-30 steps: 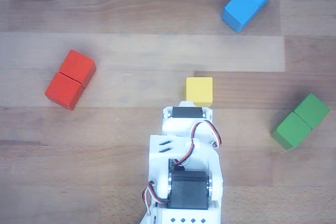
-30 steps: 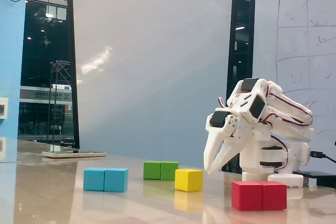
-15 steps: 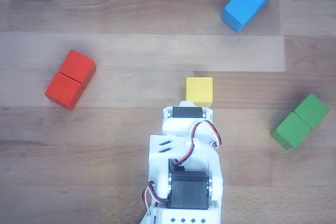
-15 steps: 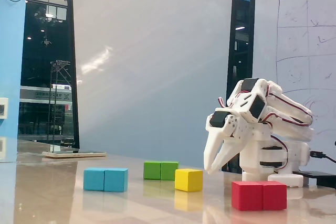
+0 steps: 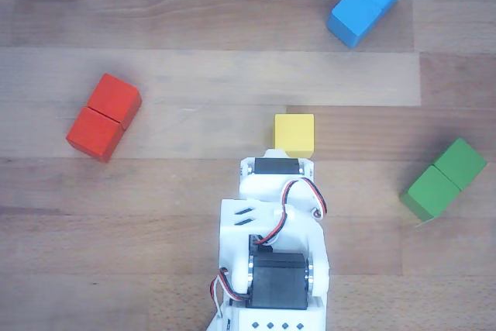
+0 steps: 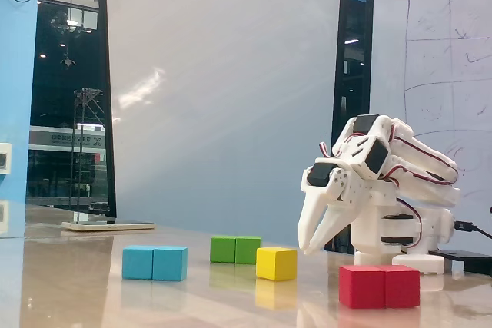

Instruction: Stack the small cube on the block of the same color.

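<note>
- Red double block [image 6: 380,286] nearest the lens in fixed view, flat on the wooden table [image 6: 154,297], low right, seam between its two halves visible.
- Blue double block [image 6: 154,263] next back, at left, well apart from everything else.
- Small cube [image 6: 277,263] yellow, mid-table, upright on one face, nothing stacked on it, touching no other block.
- Gripper [image 6: 317,245] just right of small cube in fixed view, tips pointing down, close above the table; fingers shut, holding nothing, not touching the cube.
- Green double block [image 6: 236,250] behind and left of small cube, partly overlapped by it at the right edge in fixed view.
- White arm [image 6: 384,182] folded low behind gripper, base at far right, red and black wires looping over the joints.
- Farther back: whiteboard [image 6: 446,59] with faint grid lines, dark window strips, flat thin object on the table at far left, too small to identify.
- Other view, from above: small cube [image 5: 294,135] just beyond the arm's front servo [image 5: 276,167]; fingertips hidden under the arm body, gap not readable here.
- Same view: red double block [image 5: 104,117] left, blue double block [image 5: 366,2] top right, green double block [image 5: 445,179] right, all well apart from the cube.
- Arm cut off by bottom edge in other view.
- No yellow double block visible in either view.
</note>
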